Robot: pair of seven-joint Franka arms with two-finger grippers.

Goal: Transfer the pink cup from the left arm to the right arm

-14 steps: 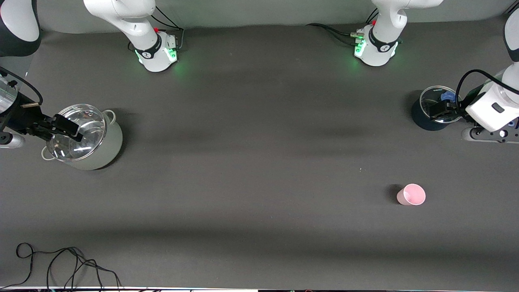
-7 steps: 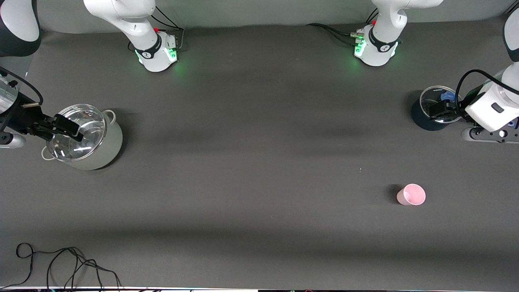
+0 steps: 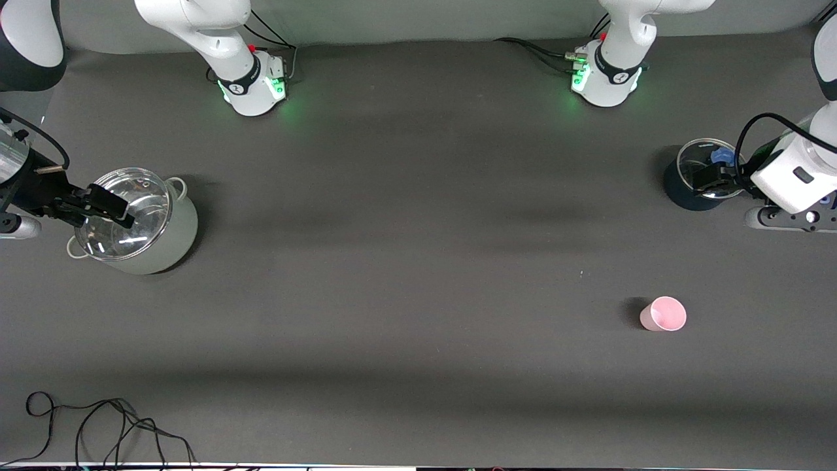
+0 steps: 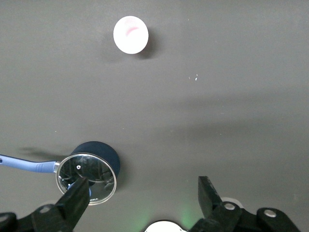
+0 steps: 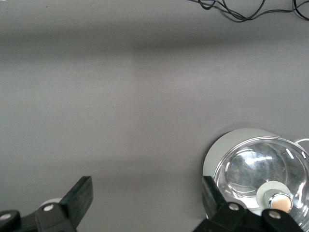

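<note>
Nearest the front camera, a loose black cable (image 3: 98, 425) lay tangled on the dark grey tabletop (image 3: 418, 275) toward the right arm's end. Farther from the camera, toward the left arm's end, the pink cup (image 3: 663, 314) stood upright on the tabletop with its open mouth up, alone and touched by neither gripper; the left wrist view showed it (image 4: 130, 35) as a pale round shape well apart from the other things. Farther still, at the left arm's end, a small dark pot (image 3: 693, 176) with a glass lid and a blue handle (image 4: 26, 164) stood on the tabletop, and the left gripper (image 3: 709, 180) hovered over it, its fingers (image 4: 79, 193) spread wide apart with nothing between them. At the right arm's end a pale green pot (image 3: 140, 226) with two side handles carried a glass lid (image 3: 124, 212) with a round knob (image 5: 277, 200); the right gripper (image 3: 98, 206) hung over that lid, its fingers (image 5: 82, 191) likewise held apart and empty. Farthest from the camera, the two white arm bases stood along the tabletop's edge, the right arm's base (image 3: 252, 82) and the left arm's base (image 3: 605, 78), each with a green light glowing at its foot.
</note>
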